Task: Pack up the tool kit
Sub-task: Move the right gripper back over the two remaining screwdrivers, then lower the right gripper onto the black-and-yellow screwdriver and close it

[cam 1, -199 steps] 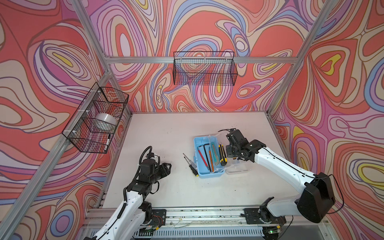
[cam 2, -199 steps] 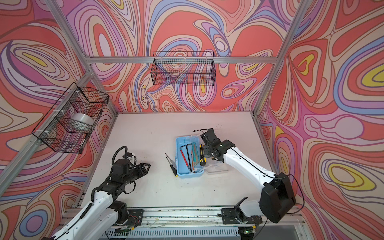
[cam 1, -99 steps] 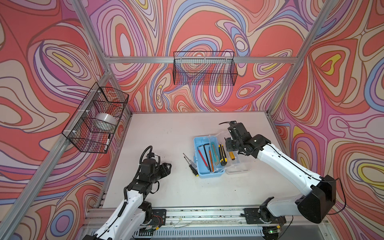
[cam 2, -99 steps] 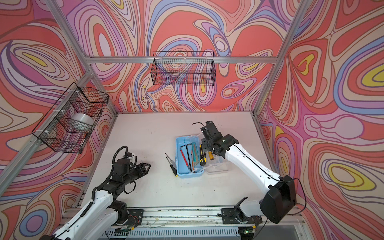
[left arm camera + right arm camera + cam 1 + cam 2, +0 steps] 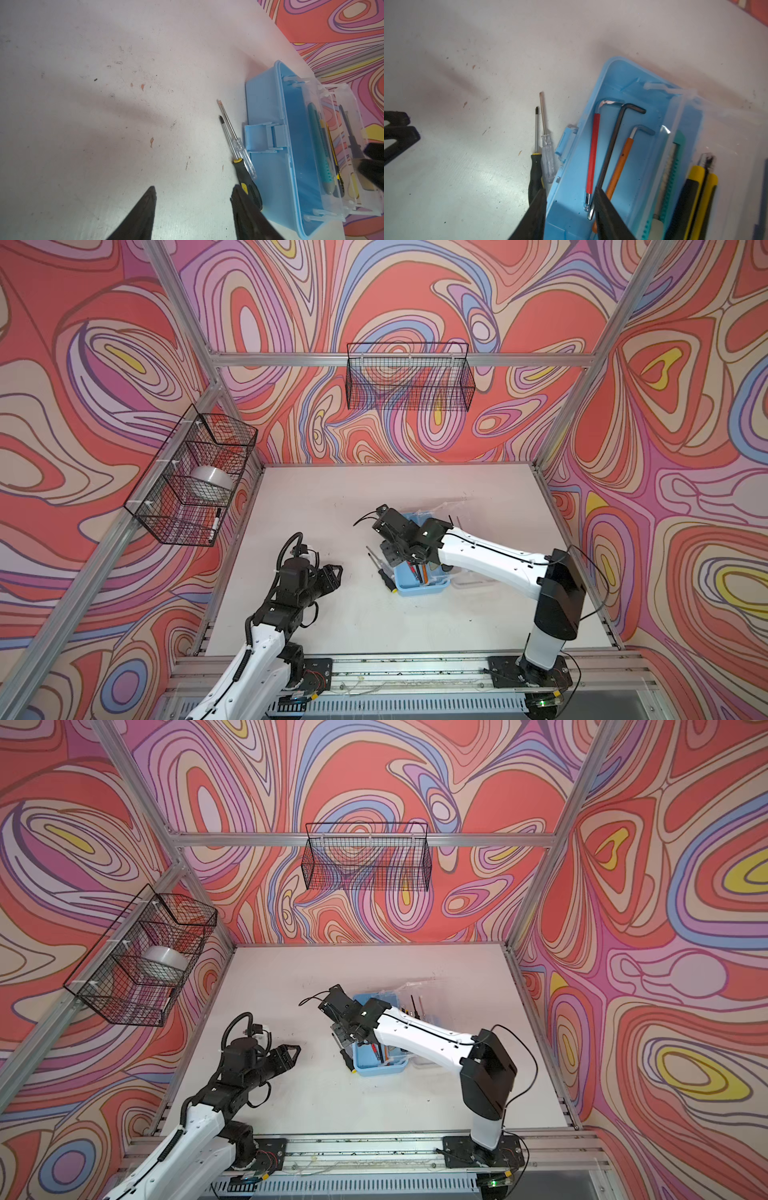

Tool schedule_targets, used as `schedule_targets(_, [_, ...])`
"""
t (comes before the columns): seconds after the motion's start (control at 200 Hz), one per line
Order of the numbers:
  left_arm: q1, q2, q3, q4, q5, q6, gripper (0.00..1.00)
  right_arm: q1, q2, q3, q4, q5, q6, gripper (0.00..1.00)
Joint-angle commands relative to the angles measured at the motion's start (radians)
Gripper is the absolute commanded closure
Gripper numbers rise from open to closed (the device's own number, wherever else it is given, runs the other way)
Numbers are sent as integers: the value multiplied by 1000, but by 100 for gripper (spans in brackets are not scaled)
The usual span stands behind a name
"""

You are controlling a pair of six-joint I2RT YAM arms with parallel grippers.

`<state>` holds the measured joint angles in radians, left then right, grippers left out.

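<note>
Right gripper [image 5: 570,189] jaws apart, clamped on nothing; one finger outside the light-blue case [image 5: 618,68] wall, the other inside above the hex keys [image 5: 592,155]; case sits open mid-table [image 5: 332,497]; two screwdrivers [image 5: 535,166] lie on the table just beside its latch side; utility knives [image 5: 672,162] at its clear-plastic side; left gripper [image 5: 193,187] jaws apart, empty, near the screwdriver handles.

In both top views we look down from high at the front toward the back wall [image 5: 395,302]; the table [image 5: 332,497] fills the lower middle. Both wrist views sit close, sharing the blue case [image 5: 264,108] and 2 screwdrivers [image 5: 548,162].
</note>
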<state>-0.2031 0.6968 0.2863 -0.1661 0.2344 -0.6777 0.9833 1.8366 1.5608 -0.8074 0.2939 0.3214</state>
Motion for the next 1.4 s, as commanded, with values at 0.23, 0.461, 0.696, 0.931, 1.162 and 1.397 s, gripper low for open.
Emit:
schedule_targets(0.23, [0,-57,-11,-53,-29,19,41,26,149,23,18,-106,44,60])
schedule_targets(0.461, [-1,-40,-9,-44,-23,23,41,11,207,24,-9,-49,67,60])
schedule_targets(0.696, [-1,-40,-10,-41,-28,21,41,8,162,-14,33,-114,48,63])
schedule_targets(0.931, [-1,-10,2,-33,-21,24,41,16,202,13,22,-168,44,63])
schedule_targets(1.162, [-1,-6,-4,-23,-27,25,41,29,255,57,-9,-143,41,63])
schedule_targets(1.397, [-1,6,-6,-13,-23,27,41,32,292,94,-33,-133,37,65])
